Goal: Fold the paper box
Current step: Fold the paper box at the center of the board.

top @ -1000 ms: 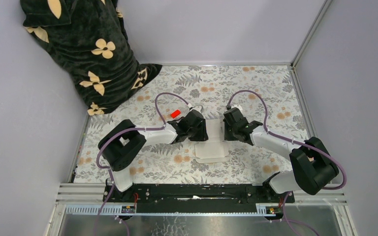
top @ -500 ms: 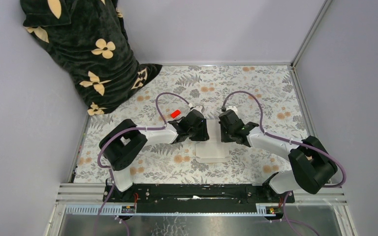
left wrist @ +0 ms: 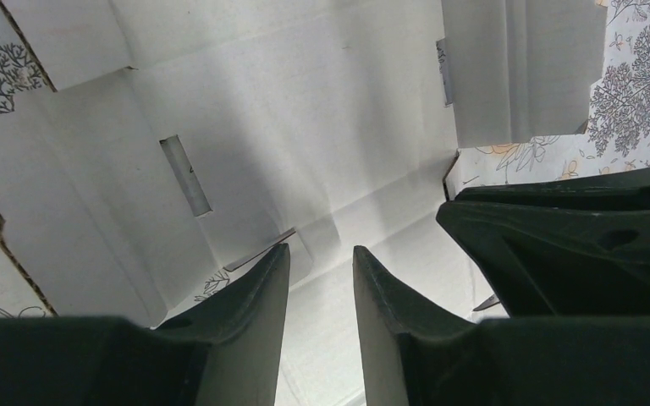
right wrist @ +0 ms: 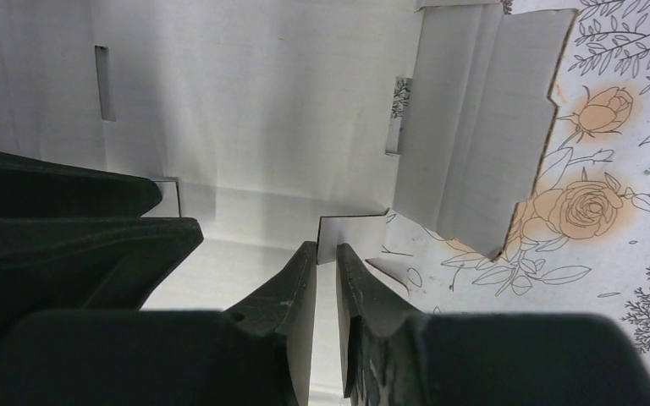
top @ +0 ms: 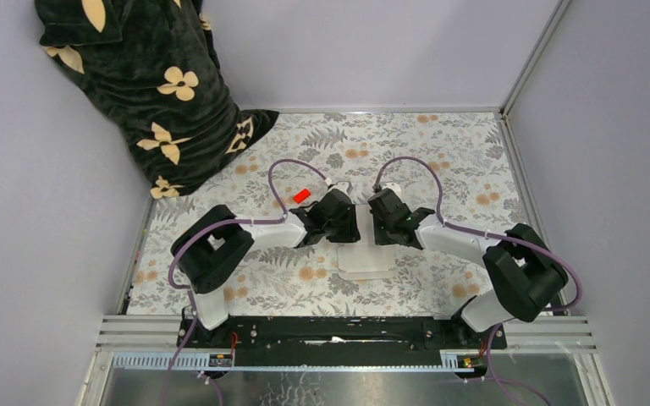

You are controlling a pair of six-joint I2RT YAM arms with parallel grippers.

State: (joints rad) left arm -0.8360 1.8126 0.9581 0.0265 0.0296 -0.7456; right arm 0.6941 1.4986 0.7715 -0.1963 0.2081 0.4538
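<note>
The paper box (top: 364, 258) lies as a flat white die-cut sheet on the flowered table, between the two arms. Its slots and flaps (left wrist: 520, 68) fill the left wrist view. My left gripper (left wrist: 322, 249) hovers low over the sheet's left part, open, with nothing between its fingers. My right gripper (right wrist: 325, 244) sits close beside it over the sheet's right part. Its jaws stand almost together with a narrow gap, and the corner of a small tab (right wrist: 355, 233) lies at their tips. The right gripper's dark body (left wrist: 575, 245) shows in the left wrist view.
A small red rectangle (top: 301, 195) lies just left of the left gripper. A dark cloth with pale flowers (top: 152, 93) is heaped in the far left corner. Grey walls and a metal rail (top: 516, 169) border the table.
The right gripper has slid left across the sheet until it is close to the left gripper, and its jaws have narrowed slightly. The left arm and the sheet have stayed put.
</note>
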